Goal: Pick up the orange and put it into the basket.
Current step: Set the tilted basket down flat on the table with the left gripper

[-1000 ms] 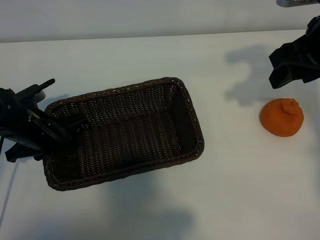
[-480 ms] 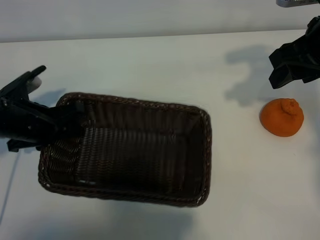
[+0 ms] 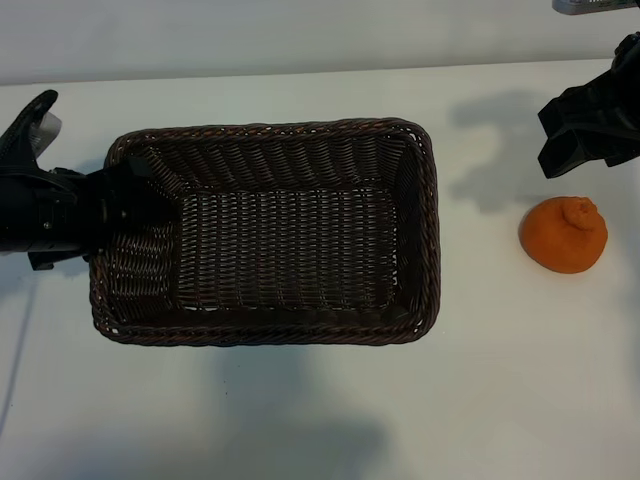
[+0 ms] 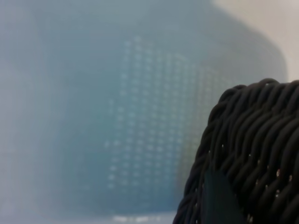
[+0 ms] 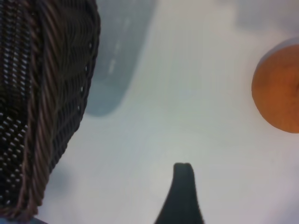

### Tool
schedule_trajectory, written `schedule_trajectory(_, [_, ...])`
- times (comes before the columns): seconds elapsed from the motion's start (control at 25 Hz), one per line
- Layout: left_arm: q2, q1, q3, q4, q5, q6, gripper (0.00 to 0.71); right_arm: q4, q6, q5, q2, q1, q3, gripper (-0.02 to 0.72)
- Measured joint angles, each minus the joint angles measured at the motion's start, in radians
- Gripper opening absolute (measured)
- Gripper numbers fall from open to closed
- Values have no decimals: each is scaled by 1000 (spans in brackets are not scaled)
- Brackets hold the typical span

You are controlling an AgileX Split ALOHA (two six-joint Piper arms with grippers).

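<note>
The left tool (image 3: 118,205) is clamped on the left short wall of the basket (image 3: 425,240), one finger inside the weave and the other outside it. The basket is held up above the white worktop (image 3: 300,420), its long axis running left to right across the exterior view. The right tool (image 3: 560,135) hangs with its fingers spread and nothing between them at the far right edge, just above and behind the orange (image 3: 563,235), which rests on the worktop well apart from the basket's right end, knobby stem end turned upward.
</note>
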Motion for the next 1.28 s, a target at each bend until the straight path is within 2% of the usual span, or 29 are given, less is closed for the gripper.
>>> schedule_trajectory(0.48, [170,-3,-208,2,30,-30,374,0,0,0,0,0,0,571])
schedule_trajectory(0.6, [217,-28,-245,16,22,-57,374,0,0,0,0,0,0,571])
schedule_trajectory(0.8, [306,-115,-303,21,4,-76,374,0,0,0,0,0,0,571])
schedule_trajectory(0.92, [349,-149,-329,21,-8,-96,374,0,0,0,0,0,0,571])
schedule_trajectory(1.28, [421,-158,-338,21,-33,-116,374,0,0,0,0,0,0,571])
